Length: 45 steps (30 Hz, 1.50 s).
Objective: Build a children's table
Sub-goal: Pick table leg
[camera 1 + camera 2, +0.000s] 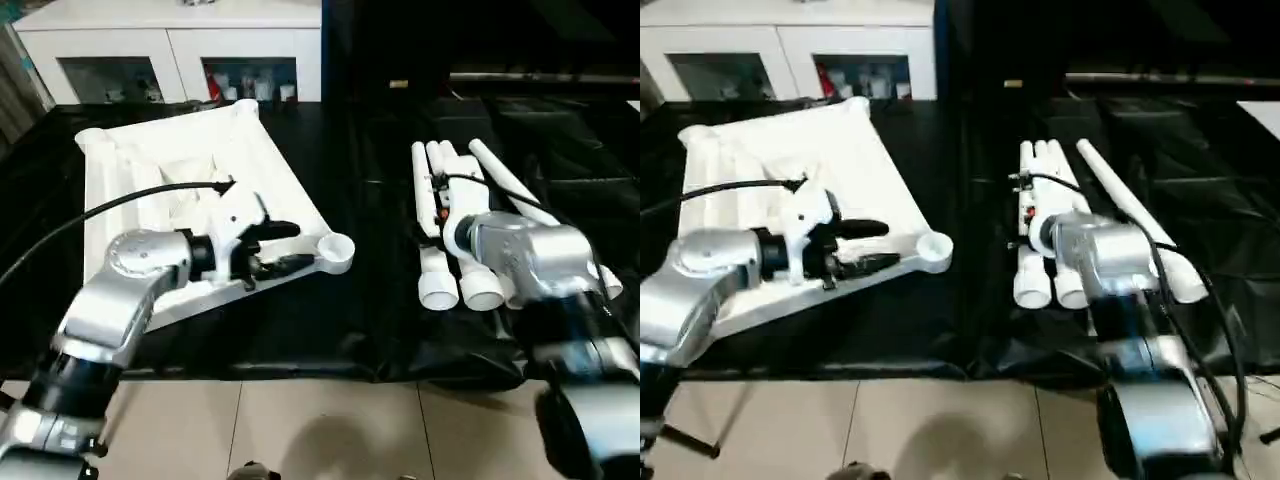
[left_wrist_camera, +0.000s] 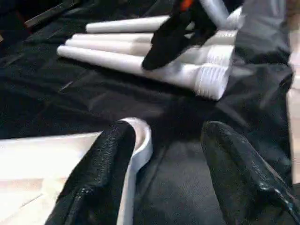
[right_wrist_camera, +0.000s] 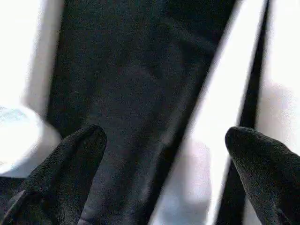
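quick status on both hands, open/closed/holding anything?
Left hand: open, holding nothing, fingers over the tabletop edge near its corner socket.
Right hand: wide open, holding nothing, over the legs.

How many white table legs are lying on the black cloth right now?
4 legs: three bundled side by side under the right arm, the fourth angled just right of them. The arm may hide more.

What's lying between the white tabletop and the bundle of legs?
Nothing but bare black cloth separates the tabletop from the legs, as the left eye view shows.
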Motion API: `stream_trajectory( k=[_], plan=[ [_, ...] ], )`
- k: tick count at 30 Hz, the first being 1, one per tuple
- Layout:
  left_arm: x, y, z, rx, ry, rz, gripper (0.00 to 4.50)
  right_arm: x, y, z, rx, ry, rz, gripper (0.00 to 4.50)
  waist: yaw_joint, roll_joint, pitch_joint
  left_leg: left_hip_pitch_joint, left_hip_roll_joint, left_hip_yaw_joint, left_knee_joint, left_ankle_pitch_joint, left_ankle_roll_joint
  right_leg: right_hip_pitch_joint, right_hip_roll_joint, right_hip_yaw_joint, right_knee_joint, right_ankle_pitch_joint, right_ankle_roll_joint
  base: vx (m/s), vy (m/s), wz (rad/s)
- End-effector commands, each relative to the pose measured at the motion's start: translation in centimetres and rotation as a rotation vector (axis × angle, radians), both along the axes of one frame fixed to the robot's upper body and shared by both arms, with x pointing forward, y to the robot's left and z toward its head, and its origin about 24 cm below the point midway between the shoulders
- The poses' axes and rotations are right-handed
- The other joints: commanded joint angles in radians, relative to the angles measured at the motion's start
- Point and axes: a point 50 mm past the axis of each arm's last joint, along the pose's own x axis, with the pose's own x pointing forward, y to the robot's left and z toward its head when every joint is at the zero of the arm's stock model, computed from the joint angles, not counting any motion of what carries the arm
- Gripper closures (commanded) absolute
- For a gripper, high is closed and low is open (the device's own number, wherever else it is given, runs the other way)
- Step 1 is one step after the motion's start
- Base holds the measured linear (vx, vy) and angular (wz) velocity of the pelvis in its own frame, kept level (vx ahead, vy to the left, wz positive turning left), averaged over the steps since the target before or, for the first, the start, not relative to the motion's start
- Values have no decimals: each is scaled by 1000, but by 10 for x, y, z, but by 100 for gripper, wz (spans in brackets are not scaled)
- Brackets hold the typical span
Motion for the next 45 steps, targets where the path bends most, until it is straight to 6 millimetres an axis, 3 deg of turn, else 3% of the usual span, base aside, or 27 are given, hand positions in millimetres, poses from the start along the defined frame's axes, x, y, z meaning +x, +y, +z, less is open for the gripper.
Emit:
stream_trajectory(
  k=[1,7,10,19,25,33,34,36,42,45],
  plan=[
    [-6,-4,0,6,10,-20,137,5,0,-1,5,9,-35,0,-2,-4,-77,19,36,-8,-70,-169,-46,46,-46,36,-67,-150,-224,0,0,0],
    [-12,-7,-1,25,22,-42,96,10,12,-9,31,89,-23,0,-13,-2,-73,20,35,-9,-72,-216,-56,43,-44,35,-70,-199,-216,0,0,0],
    [-13,-8,1,27,21,-32,57,11,16,-12,34,135,-22,0,-18,-7,-76,18,36,-10,-71,-200,-52,45,-44,35,-65,-179,-217,0,0,0],
    [-17,-8,0,40,30,-29,7,13,21,-19,62,209,-53,0,-17,-6,-77,17,36,-7,-69,-176,-38,45,-44,34,-62,-145,-237,0,0,0],
    [-18,-8,0,42,34,-27,0,14,20,-21,66,222,-66,58,-17,-5,-76,18,36,-7,-70,-199,-44,43,-45,34,-65,-178,-229,0,0,0],
    [-21,-9,-1,50,55,-42,0,14,20,-24,94,232,-85,108,-16,-4,-76,17,36,-7,-69,-192,-40,43,-44,33,-63,-163,-236,0,0,0],
    [-21,-9,-1,51,56,-43,0,14,20,-24,95,229,-89,137,-17,-4,-76,17,37,-7,-69,-192,-40,43,-44,33,-63,-163,-235,0,0,0],
    [-21,-9,-1,51,58,-43,0,14,19,-25,98,225,-98,148,-16,-4,-77,17,35,-7,-69,-186,-39,44,-44,33,-62,-158,-234,0,0,0],
    [-13,-8,-1,72,-7,49,0,17,17,-21,143,198,-121,193,-18,-1,-76,17,37,-8,-69,-197,-39,44,-42,33,-64,-151,-232,0,0,0],
    [-6,-7,1,41,-38,123,0,18,16,-19,197,180,-133,215,-18,-7,-78,16,36,-7,-68,-190,-36,46,-43,33,-64,-144,-233,0,0,0]
  ],
)
